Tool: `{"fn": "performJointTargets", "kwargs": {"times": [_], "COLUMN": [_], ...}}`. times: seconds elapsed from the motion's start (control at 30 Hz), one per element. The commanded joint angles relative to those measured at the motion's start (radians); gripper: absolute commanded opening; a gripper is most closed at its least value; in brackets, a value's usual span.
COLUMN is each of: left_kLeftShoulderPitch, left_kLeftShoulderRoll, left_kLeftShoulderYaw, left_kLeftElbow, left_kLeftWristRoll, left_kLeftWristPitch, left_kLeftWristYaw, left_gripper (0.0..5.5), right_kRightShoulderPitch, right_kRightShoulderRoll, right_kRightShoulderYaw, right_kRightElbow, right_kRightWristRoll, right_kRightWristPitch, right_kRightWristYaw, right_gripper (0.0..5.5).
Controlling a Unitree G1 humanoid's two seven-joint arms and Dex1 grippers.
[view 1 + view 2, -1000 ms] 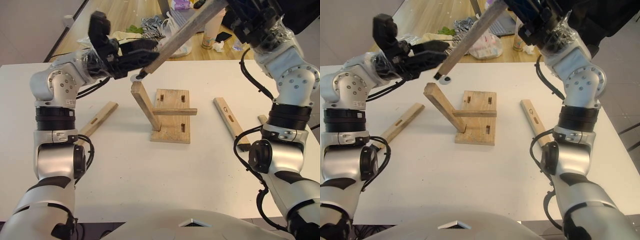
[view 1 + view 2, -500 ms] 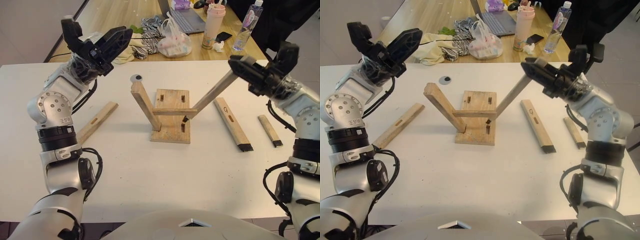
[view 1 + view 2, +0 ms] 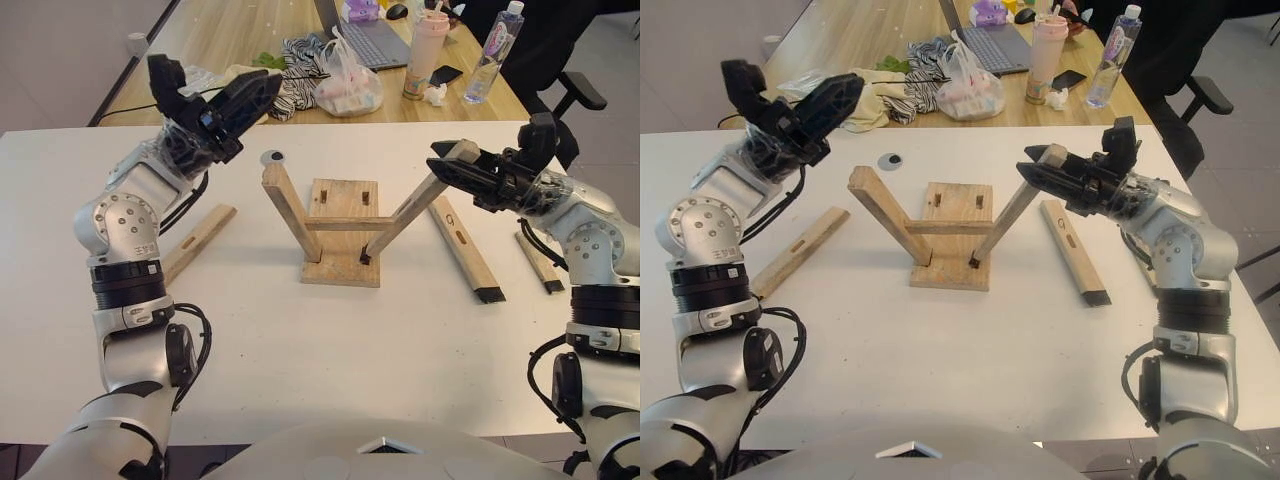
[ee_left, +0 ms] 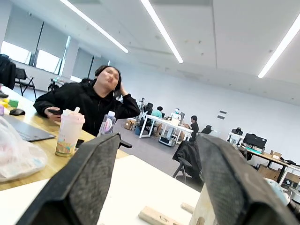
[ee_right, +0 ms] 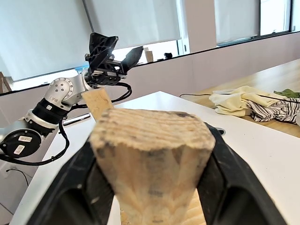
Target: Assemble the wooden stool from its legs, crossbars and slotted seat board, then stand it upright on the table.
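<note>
Above the table [image 3: 300,350] at far left, the left gripper [image 3: 250,102] hangs with fingers apart; at centre the seat board [image 3: 342,262] lies flat holding one tilted leg [image 3: 290,210], and the right gripper [image 3: 452,166] clamps a second leg [image 3: 400,215] leaning onto it.

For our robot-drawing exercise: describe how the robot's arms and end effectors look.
The left arm and right arm have rounded silver-grey shells, black ribbed joint bands and loose black cables looping at the elbows. The left end effector and right end effector are black, each with two broad, tapering fingers.
</note>
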Motion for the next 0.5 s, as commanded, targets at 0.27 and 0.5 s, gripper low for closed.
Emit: {"fn": "performJointTargets", "kwargs": {"times": [0.27, 0.5], "left_kLeftShoulderPitch": [0.088, 0.147], "left_kLeftShoulderRoll": [0.006, 0.024], "left_kLeftShoulderYaw": [-0.124, -0.207], "left_kLeftElbow": [-0.111, -0.138], "left_kLeftWristRoll": [0.060, 0.140], "left_kLeftWristPitch": [-0.025, -0.093], "left_kLeftWristYaw": [-0.039, -0.060], "left_gripper": [2.96, 2.96], "right_kRightShoulderPitch": [-0.069, -0.086], "right_kRightShoulderRoll": [-0.107, -0.124], "right_kRightShoulderYaw": [0.152, 0.182], "right_kRightElbow": [-0.064, -0.074], "right_kRightWristRoll": [-0.097, -0.143], "right_kRightWristPitch": [0.024, -0.011], "right_kRightWristYaw": [0.137, 0.170], "right_gripper": [2.03, 2.03]}}
